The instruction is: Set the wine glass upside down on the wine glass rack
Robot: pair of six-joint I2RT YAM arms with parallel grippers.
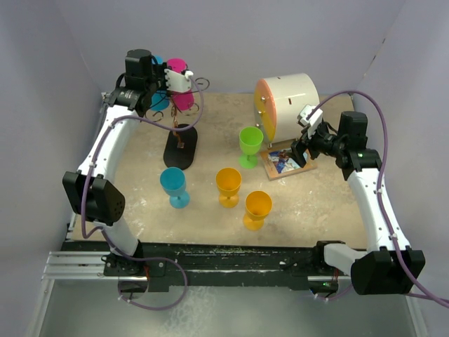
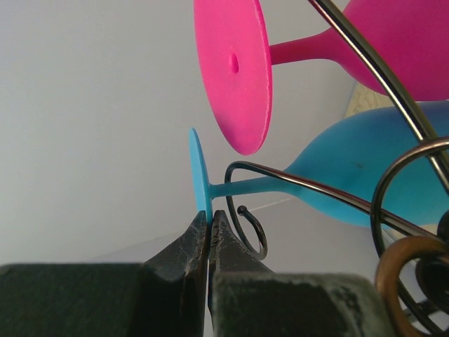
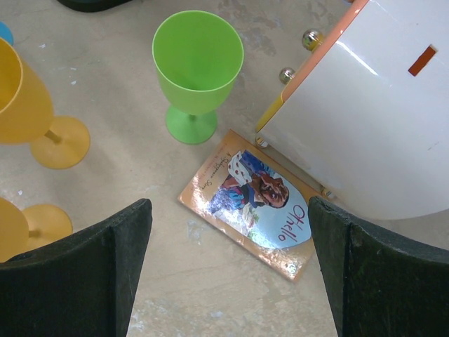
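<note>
In the left wrist view, your left gripper (image 2: 210, 219) is clamping its jaws on the foot rim of the blue wine glass (image 2: 351, 175). The glass's stem is lying in a curl of the wine glass rack (image 2: 309, 188), and a pink glass (image 2: 238, 77) is hanging just beside it. From above, the rack is standing at the far left of the table (image 1: 217, 119). In the right wrist view, your right gripper (image 3: 228, 210) is hovering with its jaws wide apart over a book (image 3: 256, 200), near a green glass (image 3: 198, 56).

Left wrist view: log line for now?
left gripper shut on blue plastic wine glass foot | stem in dark wire rack arm | right gripper open
</note>
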